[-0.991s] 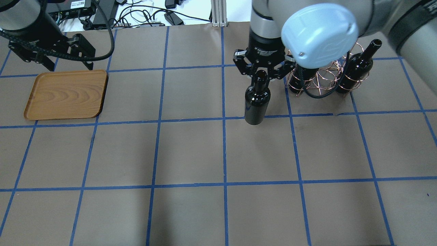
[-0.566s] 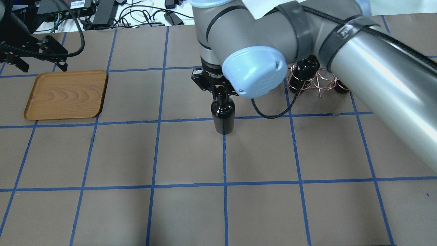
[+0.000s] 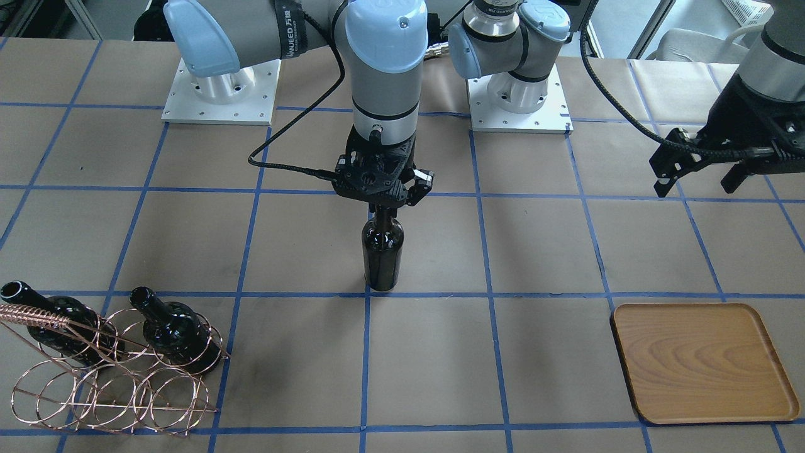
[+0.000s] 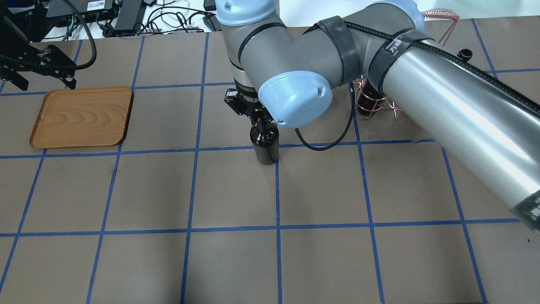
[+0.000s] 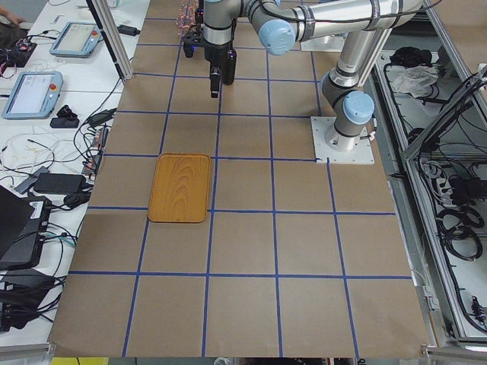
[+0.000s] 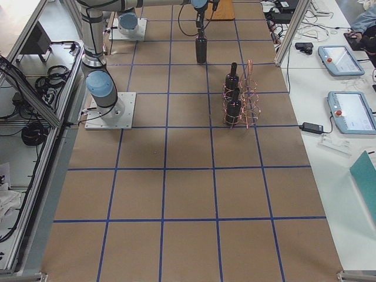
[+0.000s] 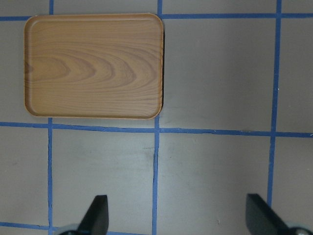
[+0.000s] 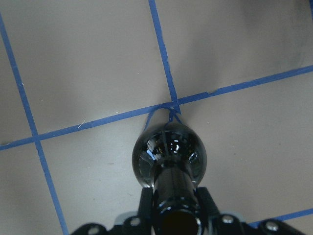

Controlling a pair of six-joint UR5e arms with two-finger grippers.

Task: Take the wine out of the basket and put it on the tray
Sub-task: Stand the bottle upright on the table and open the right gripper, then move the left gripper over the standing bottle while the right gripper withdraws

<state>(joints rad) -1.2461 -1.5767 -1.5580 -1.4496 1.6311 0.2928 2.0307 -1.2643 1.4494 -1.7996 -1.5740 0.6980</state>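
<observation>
My right gripper (image 3: 382, 211) is shut on the neck of a dark wine bottle (image 3: 382, 255) and holds it upright over a tape crossing mid-table. Its base is at or just above the paper. The bottle also shows in the overhead view (image 4: 265, 145) and the right wrist view (image 8: 168, 154). The copper wire basket (image 3: 107, 384) stands far to my right and holds two more bottles (image 3: 176, 330). The wooden tray (image 4: 80, 116) lies empty at my far left. My left gripper (image 7: 178, 215) is open and empty, hovering beside the tray (image 7: 93, 63).
The table is brown paper with a blue tape grid. The arm bases (image 3: 220, 94) sit at the table's near edge on my side. Cables and power bricks (image 4: 126, 17) lie beyond the far edge. My right arm hides most of the basket (image 4: 373, 103) in the overhead view.
My right gripper has carried the bottle leftward, from next to the basket to the middle tape crossing. My left gripper has drifted a little left near the tray.
</observation>
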